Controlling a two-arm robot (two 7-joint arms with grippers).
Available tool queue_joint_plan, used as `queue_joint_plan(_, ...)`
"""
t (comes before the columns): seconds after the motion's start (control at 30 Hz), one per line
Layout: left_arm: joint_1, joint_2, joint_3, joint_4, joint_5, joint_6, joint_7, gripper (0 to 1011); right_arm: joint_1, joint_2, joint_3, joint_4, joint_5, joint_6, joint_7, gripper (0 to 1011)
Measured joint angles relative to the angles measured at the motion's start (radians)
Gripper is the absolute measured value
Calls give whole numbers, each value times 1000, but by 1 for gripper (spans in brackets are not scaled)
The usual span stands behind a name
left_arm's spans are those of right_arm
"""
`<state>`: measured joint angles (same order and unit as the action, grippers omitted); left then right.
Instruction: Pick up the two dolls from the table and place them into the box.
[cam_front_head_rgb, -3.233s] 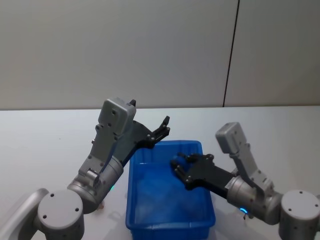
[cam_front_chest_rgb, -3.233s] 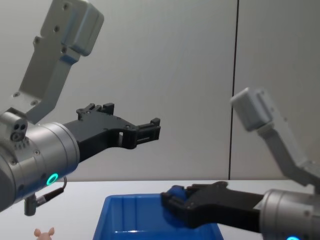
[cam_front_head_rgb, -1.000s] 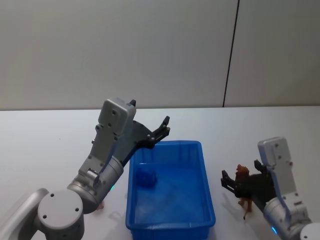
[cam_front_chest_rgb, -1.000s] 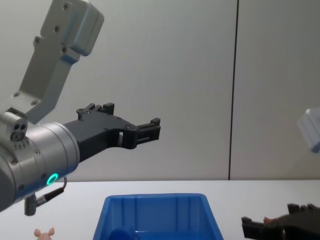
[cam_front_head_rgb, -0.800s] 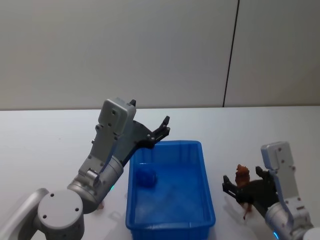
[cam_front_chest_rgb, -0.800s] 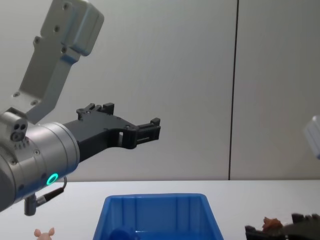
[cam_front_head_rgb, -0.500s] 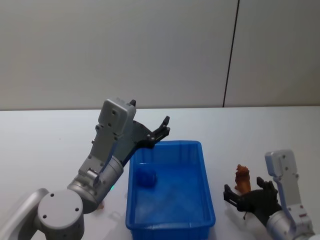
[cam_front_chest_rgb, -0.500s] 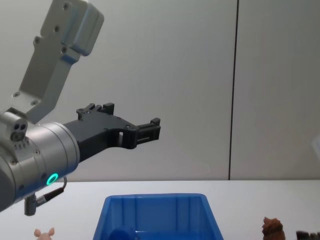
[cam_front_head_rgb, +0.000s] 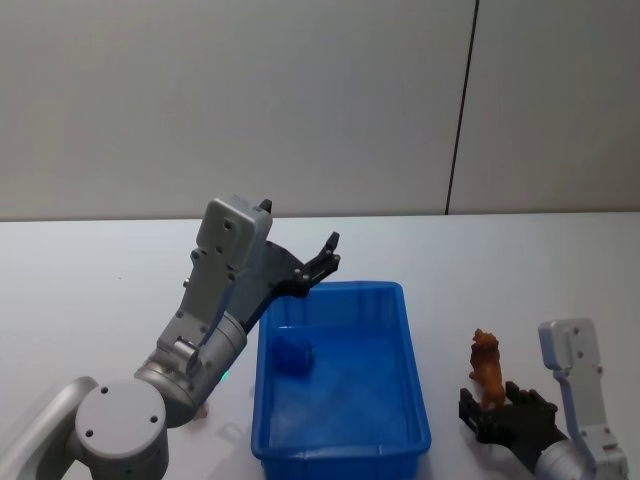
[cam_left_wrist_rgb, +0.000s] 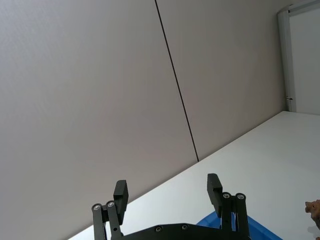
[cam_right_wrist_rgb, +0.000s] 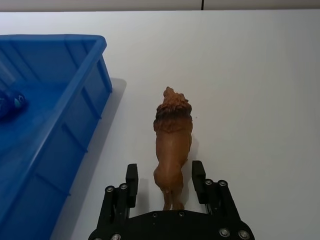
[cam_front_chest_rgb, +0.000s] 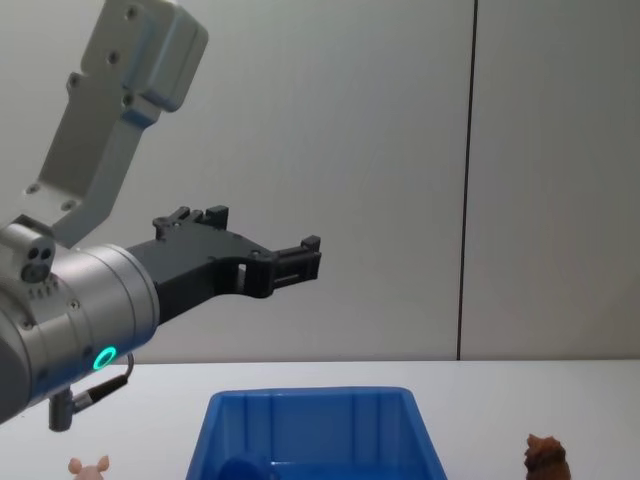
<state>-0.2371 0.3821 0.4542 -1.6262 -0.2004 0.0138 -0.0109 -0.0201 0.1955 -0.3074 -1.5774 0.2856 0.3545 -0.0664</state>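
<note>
One pink doll (cam_front_chest_rgb: 88, 465): on the table (cam_front_head_rgb: 90, 290) at the far left, to the left of the box.
Left gripper (cam_front_head_rgb: 328, 254): raised over the back left corner of the box, fingers spread, nothing between them.
Box (cam_front_head_rgb: 340, 452): blue, in the middle, with a small dark blue object (cam_front_head_rgb: 293, 352) inside.
Brown doll (cam_front_head_rgb: 486, 366): upright on the table, just right of the box.
Right gripper (cam_right_wrist_rgb: 165, 181): low behind the Brown doll, fingers spread on both sides of its rear end, not closed on it.
</note>
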Motion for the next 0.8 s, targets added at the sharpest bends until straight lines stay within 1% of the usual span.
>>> queue_joint_plan(0.03, 0, 0, 0, 0, 0, 0, 0, 1001, 0, -1, 1, 2, 1, 0, 0, 676)
queue_joint_plan(0.07, 0, 0, 0, 0, 0, 0, 0, 1001, 1, -2, 1, 7, 3, 0, 0, 606)
queue_joint_plan(0.13, 0, 0, 0, 0, 0, 0, 0, 1001, 2, -4, 2, 11, 4, 0, 0, 567)
queue_joint_plan(0.2, 0, 0, 0, 0, 0, 0, 0, 1001, 4, -6, 2, 18, 4, -2, 0, 487)
queue_joint_plan(0.23, 0, 0, 0, 0, 0, 0, 0, 1001, 5, -6, 2, 20, 3, -4, 1, 475)
queue_joint_plan(0.37, 0, 0, 0, 0, 0, 0, 0, 1001, 11, -9, 2, 29, -12, -17, 6, 330)
queue_joint_plan(0.4, 0, 0, 0, 0, 0, 0, 0, 1001, 11, -9, 2, 29, -12, -17, 6, 330)
queue_joint_plan(0.43, 0, 0, 0, 0, 0, 0, 0, 1001, 12, -10, 2, 30, -20, -23, 9, 284)
queue_joint_plan(0.53, 0, 0, 0, 0, 0, 0, 0, 1001, 14, -10, 1, 31, -38, -38, 15, 266)
queue_joint_plan(0.57, 0, 0, 0, 0, 0, 0, 0, 1001, 15, -10, -1, 30, -51, -47, 18, 266)
queue_joint_plan(0.6, 0, 0, 0, 0, 0, 0, 0, 1001, 15, -10, -1, 30, -51, -47, 18, 265)
queue_joint_plan(0.77, 0, 0, 0, 0, 0, 0, 0, 1001, 17, -9, -6, 14, -104, -84, 32, 265)
queue_joint_plan(0.8, 0, 0, 0, 0, 0, 0, 0, 1001, 17, -9, -6, 14, -104, -84, 32, 266)
